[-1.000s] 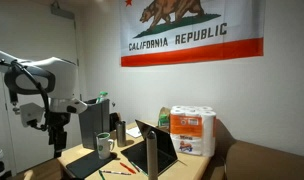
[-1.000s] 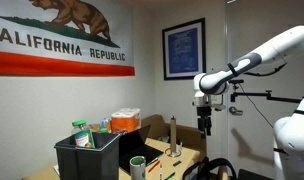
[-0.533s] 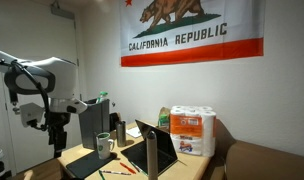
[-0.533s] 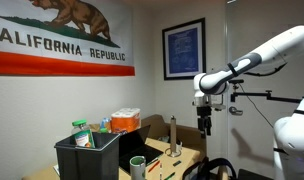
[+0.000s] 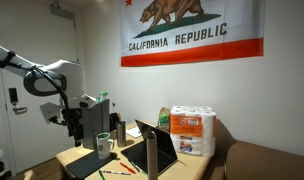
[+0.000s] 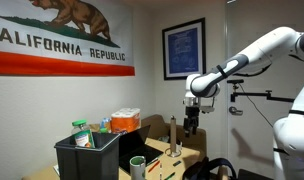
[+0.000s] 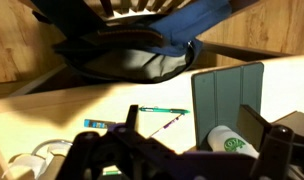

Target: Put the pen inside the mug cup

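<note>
Whitish-grey mug cup (image 5: 104,146) upright on desk (image 7: 52,115), teal pen (image 7: 160,109) lying flat near it

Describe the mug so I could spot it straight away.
In an exterior view, find the big California flag, then the open laptop below it. The mug stands just to the picture's left of the laptop's screen. It is small, whitish-grey and handled, unlike the taller dark tumbler behind it.

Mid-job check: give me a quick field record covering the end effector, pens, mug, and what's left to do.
end effector: open, holding nothing, hanging above the desk
pens: teal pen and dark pen, both lying flat on the desk
mug: upright, beside the laptop
tumbler: upright behind the mug
task status: no pen picked up yet
</note>
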`<state>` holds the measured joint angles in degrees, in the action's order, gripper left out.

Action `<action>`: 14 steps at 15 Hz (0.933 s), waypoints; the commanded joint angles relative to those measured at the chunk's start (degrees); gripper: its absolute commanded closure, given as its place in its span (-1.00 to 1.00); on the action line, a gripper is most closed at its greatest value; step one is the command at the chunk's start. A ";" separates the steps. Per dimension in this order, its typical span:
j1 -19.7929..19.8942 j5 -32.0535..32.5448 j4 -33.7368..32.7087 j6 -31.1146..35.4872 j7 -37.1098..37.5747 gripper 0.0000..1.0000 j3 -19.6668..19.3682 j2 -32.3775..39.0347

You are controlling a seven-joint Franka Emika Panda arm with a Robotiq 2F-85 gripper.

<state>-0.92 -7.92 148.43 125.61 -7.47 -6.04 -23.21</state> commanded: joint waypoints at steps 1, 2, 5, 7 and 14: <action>-2.07 -4.70 -6.02 7.08 4.34 -1.00 3.13 8.32; -3.12 -6.24 -7.59 8.93 4.36 -1.00 3.96 10.69; -6.31 -9.29 -12.54 14.50 1.50 -1.00 6.84 18.10; -7.96 -8.88 -16.57 16.21 -0.23 -1.00 9.33 23.45; -9.97 0.03 -32.15 17.07 -5.59 -1.00 15.97 39.61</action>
<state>-11.03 -11.95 122.92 141.94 -10.61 8.62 10.18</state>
